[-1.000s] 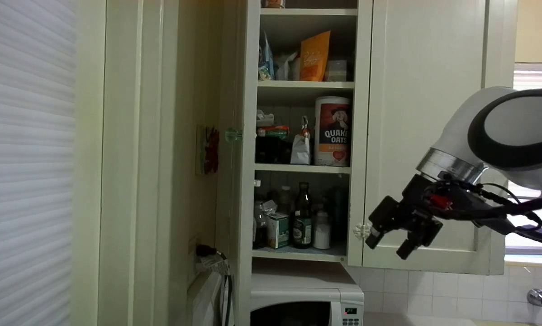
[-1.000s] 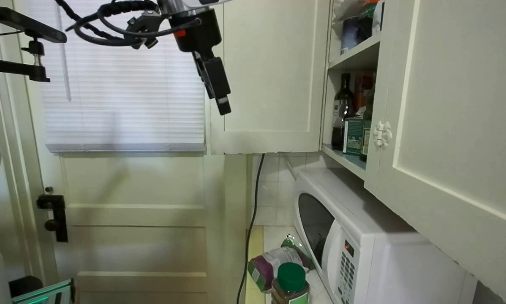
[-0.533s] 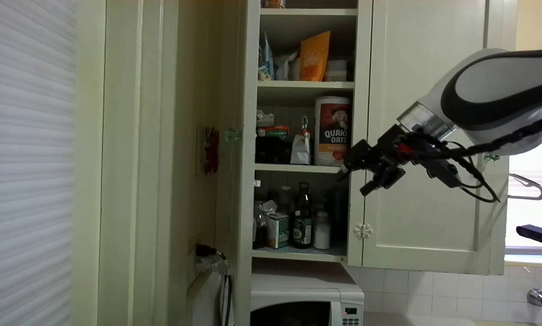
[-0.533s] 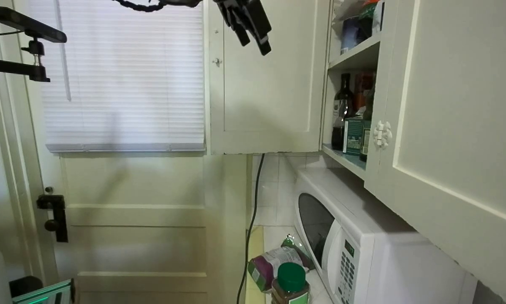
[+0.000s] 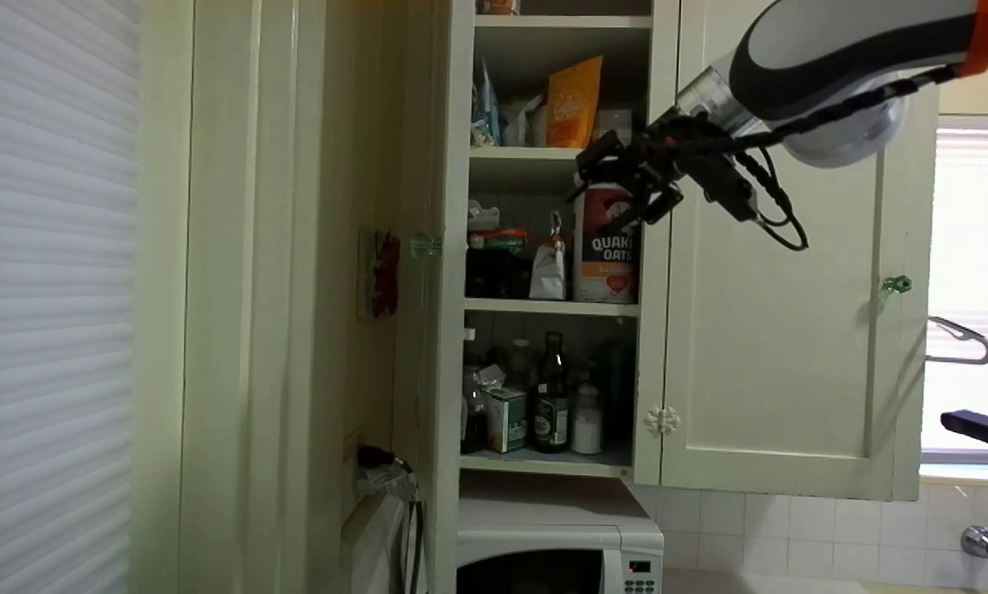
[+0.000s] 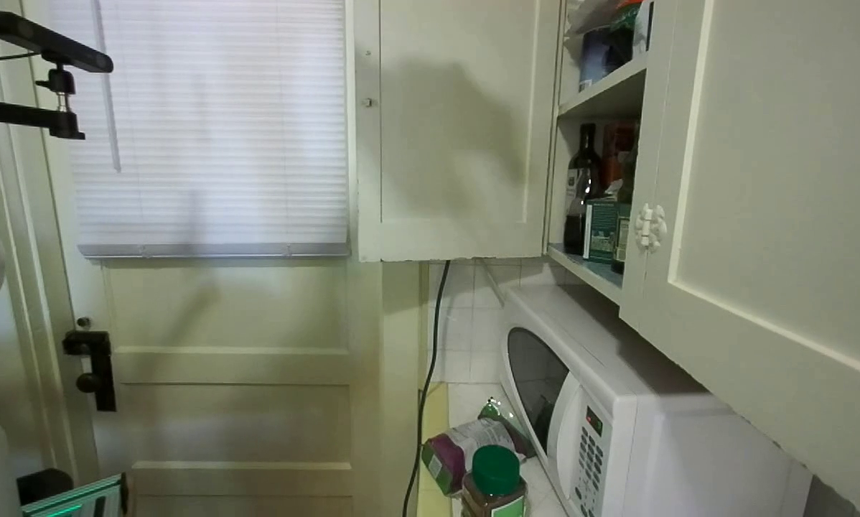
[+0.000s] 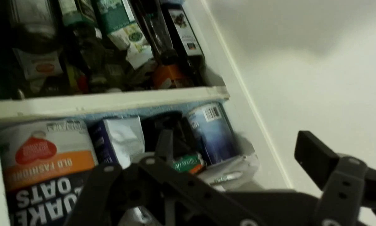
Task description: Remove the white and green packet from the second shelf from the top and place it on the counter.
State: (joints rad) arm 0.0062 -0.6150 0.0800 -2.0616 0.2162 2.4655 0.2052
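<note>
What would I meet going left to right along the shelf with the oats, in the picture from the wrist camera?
Oats canister → silver packet with a purple side → blue can → pale panel at far right. Overlapping things are left out.

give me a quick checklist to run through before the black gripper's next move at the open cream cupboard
1. Cream panelled cupboard door swung open: ok.
2. Black two-finger gripper open, holding nothing: ok, fingers wide apart in the wrist view.
3. Pale soft pouch on the second cream shelf board from the top in view being the white and green packet: cannot tell, too dim.
4. Gripper level with that board: not ok, its fingertips show lower in an exterior view.
5. Gripper off the red-and-white cylindrical oats canister: cannot tell, they overlap in an exterior view.
</note>
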